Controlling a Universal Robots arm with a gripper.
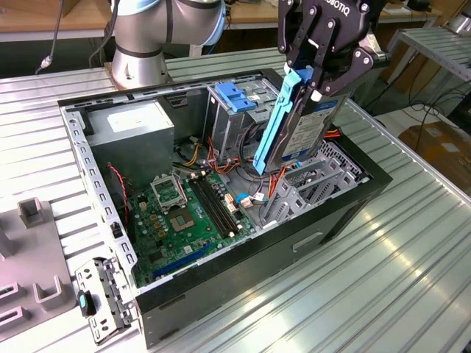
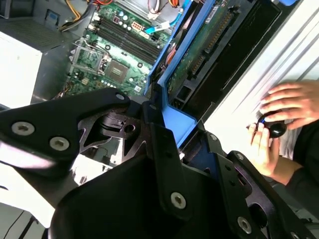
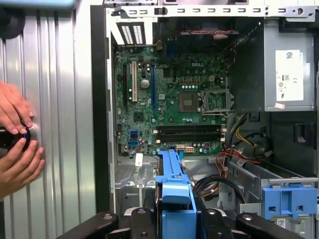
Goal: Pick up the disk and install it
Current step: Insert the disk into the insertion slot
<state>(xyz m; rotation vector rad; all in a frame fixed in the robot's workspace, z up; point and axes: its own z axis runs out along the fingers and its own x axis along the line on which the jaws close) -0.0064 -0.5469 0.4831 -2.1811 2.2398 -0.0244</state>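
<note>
One ribbed metal bench (image 1: 412,279) carries an open computer case (image 1: 346,213), its motherboard (image 1: 184,213) exposed. Over the drive bays hangs the disk (image 1: 305,129), tilted on edge, blue rail (image 1: 274,129) toward the exterior view's left, with the jaws of the gripper (image 1: 318,84) pinching its upper end.

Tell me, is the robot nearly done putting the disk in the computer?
About halfway. Done: the disk is picked up. In hand: the tool is shut on it, holding it tilted over the open computer case. Left: it isn't seated in the drive cage yet.
</note>
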